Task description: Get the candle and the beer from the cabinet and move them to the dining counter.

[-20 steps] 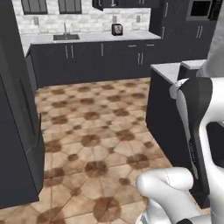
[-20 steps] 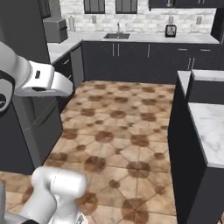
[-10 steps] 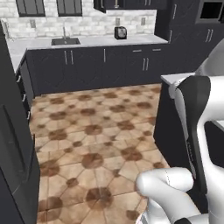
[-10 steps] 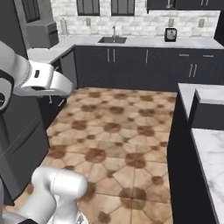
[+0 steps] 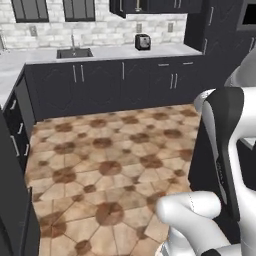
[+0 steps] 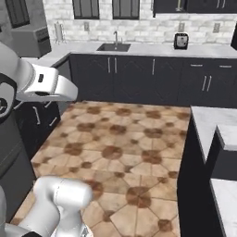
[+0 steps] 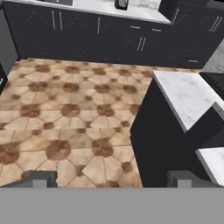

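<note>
My two-finger pincer (image 7: 111, 178) spread wide and empty over brown tiled floor (image 7: 65, 113), one white marble-topped counter (image 7: 186, 96), one silver toaster (image 5: 142, 42), one black sink (image 5: 74, 52)

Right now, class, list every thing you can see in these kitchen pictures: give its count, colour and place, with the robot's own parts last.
Floor: one, brown and tan tiles, middle of the room.
Lower cabinets: one row, black with grey bar handles, along the far wall.
Worktop: one, pale marble, on top of that row.
Sink: one, black with a grey tap, set in the worktop.
Toaster: one, dark and silvery, on the worktop right of the sink.
Windows: two, dark framed, above the sink.
Dining counter: one, white marble over a black base, right side.
Arm: one, white with dark joints, rising in front.
Gripper: one, dark fingertips wide apart, holding nothing, over the floor.
</note>
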You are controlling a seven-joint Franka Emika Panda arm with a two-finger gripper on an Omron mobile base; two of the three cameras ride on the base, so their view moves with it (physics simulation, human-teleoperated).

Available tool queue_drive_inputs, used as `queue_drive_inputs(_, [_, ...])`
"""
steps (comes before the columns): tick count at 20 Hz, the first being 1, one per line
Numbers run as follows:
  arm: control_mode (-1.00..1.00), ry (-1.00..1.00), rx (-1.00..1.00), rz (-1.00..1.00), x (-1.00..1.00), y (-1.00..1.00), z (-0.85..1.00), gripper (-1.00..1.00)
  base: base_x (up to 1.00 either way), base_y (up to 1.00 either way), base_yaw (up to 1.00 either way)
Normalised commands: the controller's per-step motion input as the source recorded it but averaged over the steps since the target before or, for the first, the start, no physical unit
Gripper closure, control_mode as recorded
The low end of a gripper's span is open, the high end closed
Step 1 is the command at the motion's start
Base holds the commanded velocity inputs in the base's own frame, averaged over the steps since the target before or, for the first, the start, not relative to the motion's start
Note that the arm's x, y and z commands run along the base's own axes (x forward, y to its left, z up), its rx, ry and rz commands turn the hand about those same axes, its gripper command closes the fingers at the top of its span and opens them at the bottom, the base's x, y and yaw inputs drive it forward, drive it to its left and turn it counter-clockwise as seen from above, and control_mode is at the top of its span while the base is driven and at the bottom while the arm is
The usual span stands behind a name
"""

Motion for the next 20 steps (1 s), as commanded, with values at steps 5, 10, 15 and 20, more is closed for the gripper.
queue_drive_inputs(5, [1.0, 0.0, 0.0, 0.0, 0.0, 0.0, 0.0, -1.0, 1.0, 0.3, 0.0])
queue_drive_inputs(10, [1.0, 0.0, 0.0, 0.0, 0.0, 0.0, 0.0, -1.0, 1.0, 0.14, 0.0])
queue_drive_inputs(15, [1.0, 0.0, 0.0, 0.0, 0.0, 0.0, 0.0, -1.0, 1.0, 0.17, 0.0])
queue_drive_inputs(20, [1.0, 0.0, 0.0, 0.0, 0.0, 0.0, 0.0, -1.0, 1.0, 0.27, 0.01])
